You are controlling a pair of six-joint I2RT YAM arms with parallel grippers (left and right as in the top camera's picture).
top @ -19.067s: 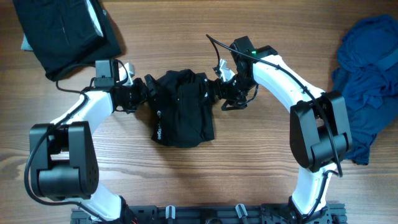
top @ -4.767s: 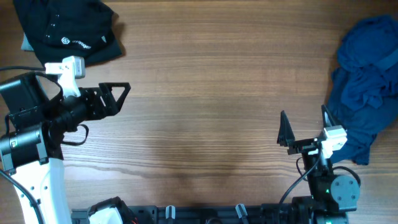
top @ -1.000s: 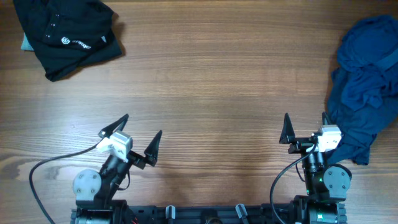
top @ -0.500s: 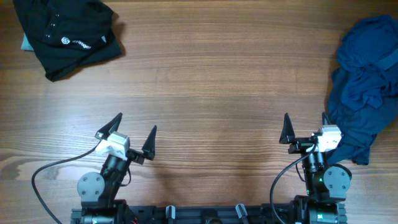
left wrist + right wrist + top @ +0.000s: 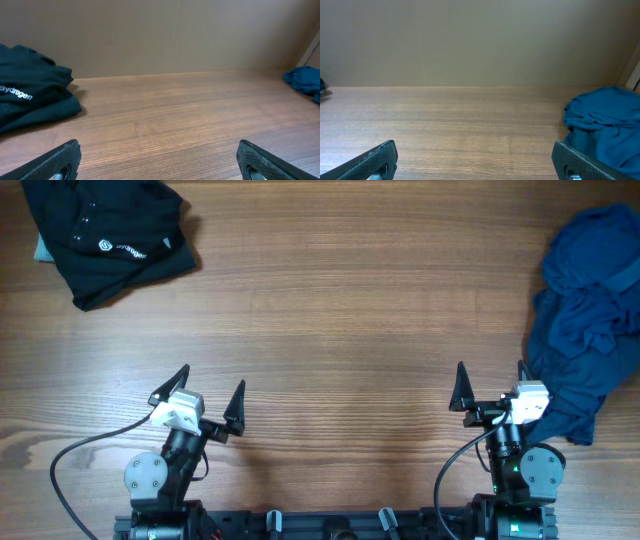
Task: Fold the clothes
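A: First entry, the black shirt point(image 5: 105, 235)?
B: Folded, logo up, far left corner of the table point(image 5: 350, 320).
A: Other clothes?
B: One blue heap point(image 5: 585, 310), right edge.
A: Arms?
B: The left gripper point(image 5: 210, 380), fingers spread wide, holding nothing, near edge. The right gripper point(image 5: 490, 370), likewise spread, just beside the blue heap.

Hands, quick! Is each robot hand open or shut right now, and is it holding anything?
Left hand: open, holding nothing.
Right hand: open, holding nothing.
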